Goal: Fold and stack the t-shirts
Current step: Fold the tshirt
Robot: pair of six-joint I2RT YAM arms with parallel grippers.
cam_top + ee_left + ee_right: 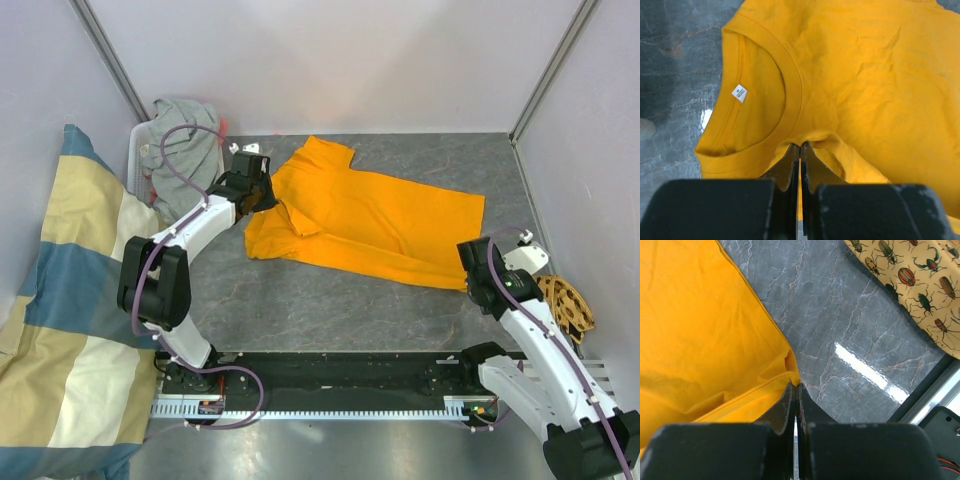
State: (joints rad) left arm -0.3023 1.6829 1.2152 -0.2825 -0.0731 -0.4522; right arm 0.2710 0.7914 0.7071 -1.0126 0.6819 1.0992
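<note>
Left gripper [800, 149] pinching orange t-shirt [380, 225], grey t-shirt [185, 150] heaped nearby

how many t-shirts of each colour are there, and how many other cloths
orange t-shirt: 1
grey t-shirt: 1
cream-and-blue blocked cloth: 1
beige beetle-print cloth: 1
total: 4
</note>
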